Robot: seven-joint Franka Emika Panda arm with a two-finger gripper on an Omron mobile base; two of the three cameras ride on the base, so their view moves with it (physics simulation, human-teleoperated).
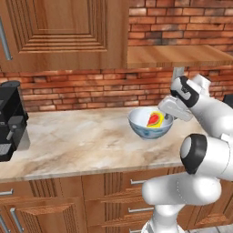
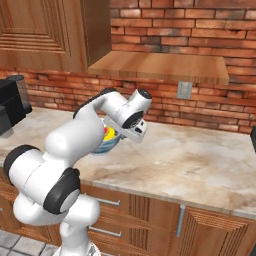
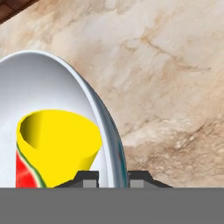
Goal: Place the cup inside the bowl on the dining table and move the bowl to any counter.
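Our pincer (image 3: 111,177) is clenched on the rim of the bowl (image 1: 145,127). We judge the bowl rigid and slippery; the loose cup (image 3: 57,148) inside may shift over the desk (image 1: 82,145).

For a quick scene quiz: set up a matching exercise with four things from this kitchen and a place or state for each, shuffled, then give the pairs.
Things:
1. cup
2. bowl
3. pincer
4. coffee machine

Places or states:
A. closed on a thin white rim
B. lying inside the bowl
C. standing at the far left of the counter
D. over the marble top in front of the brick wall

Pairs: 1-B, 2-D, 3-A, 4-C
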